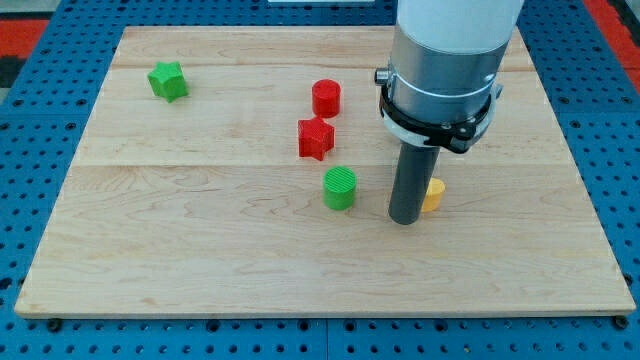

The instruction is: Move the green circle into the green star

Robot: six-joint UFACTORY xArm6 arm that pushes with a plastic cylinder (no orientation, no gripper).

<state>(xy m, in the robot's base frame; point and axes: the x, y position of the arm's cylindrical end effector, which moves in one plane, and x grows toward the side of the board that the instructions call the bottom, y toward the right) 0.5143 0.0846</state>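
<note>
My tip [404, 219] rests on the wooden board [200, 260], toward the view's right of centre, at the end of the dark rod hanging from the grey arm [445, 60]. It is a plain rod end, with no jaws to part or close, and it holds nothing. A yellow block [433, 194], its shape partly hidden behind the rod, sits just to the view's right of my tip, touching it or very nearly so. The green circle [340, 187] stands near my tip on the view's left, a clear gap between them. Beyond the circle, up and to the left of my tip, lie the red star [316, 138] and, above that, the red circle [326, 98]. The green star [168, 80] sits well apart, far to my tip's upper left, near the board's corner.
</note>
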